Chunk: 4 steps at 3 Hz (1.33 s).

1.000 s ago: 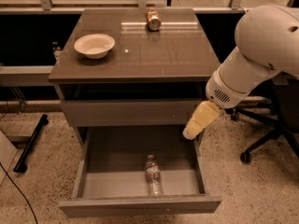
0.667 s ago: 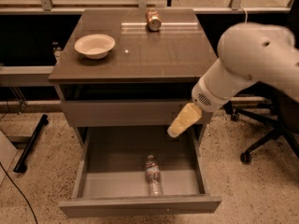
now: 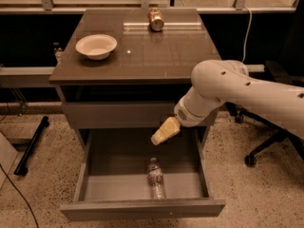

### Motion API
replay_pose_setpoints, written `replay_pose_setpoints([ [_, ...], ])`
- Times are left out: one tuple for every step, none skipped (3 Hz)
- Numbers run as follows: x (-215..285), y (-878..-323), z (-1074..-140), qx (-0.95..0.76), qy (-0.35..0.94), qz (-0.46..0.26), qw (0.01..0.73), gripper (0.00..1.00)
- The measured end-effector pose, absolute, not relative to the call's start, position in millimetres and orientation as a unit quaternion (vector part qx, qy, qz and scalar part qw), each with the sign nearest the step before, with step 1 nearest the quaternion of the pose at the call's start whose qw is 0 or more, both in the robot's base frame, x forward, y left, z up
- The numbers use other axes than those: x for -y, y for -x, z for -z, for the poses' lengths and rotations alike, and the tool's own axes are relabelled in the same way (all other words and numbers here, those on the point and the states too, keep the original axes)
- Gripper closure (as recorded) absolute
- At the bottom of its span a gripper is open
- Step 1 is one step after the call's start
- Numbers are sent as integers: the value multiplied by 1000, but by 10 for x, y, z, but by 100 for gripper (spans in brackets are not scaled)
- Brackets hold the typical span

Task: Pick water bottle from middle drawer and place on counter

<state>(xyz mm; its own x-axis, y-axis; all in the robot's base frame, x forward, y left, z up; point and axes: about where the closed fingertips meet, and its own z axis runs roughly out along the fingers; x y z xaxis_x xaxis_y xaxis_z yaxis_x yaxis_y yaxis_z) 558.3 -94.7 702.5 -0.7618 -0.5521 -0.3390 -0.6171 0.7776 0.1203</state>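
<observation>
The water bottle (image 3: 155,178), clear and ribbed with a pale label, lies on its side on the floor of the open middle drawer (image 3: 142,208), near the drawer's front. My gripper (image 3: 164,131), with pale yellow fingers, hangs over the back of the drawer, above and slightly behind the bottle, not touching it. It holds nothing. The white arm reaches in from the right. The counter (image 3: 142,56) is the glossy grey-brown cabinet top above.
A white bowl (image 3: 96,46) sits at the counter's left. A copper-tan can (image 3: 155,19) lies at the counter's back edge. An office chair base (image 3: 266,148) stands to the right. A black stand leg (image 3: 31,146) lies on the floor at left.
The arm has swung left and down, bringing my gripper from the drawer's right edge to over the drawer's middle. The bottle has not moved.
</observation>
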Motion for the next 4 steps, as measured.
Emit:
replay_pose_setpoints([
  [729, -5564, -6288, -947, 273, -143, 92, 0],
  [730, -5557, -6263, -947, 273, -144, 90, 0],
  [580, -5508, -5820, -955, 253, -148, 50, 0],
  [490, -5500, -5440, -962, 225, -150, 30, 0],
])
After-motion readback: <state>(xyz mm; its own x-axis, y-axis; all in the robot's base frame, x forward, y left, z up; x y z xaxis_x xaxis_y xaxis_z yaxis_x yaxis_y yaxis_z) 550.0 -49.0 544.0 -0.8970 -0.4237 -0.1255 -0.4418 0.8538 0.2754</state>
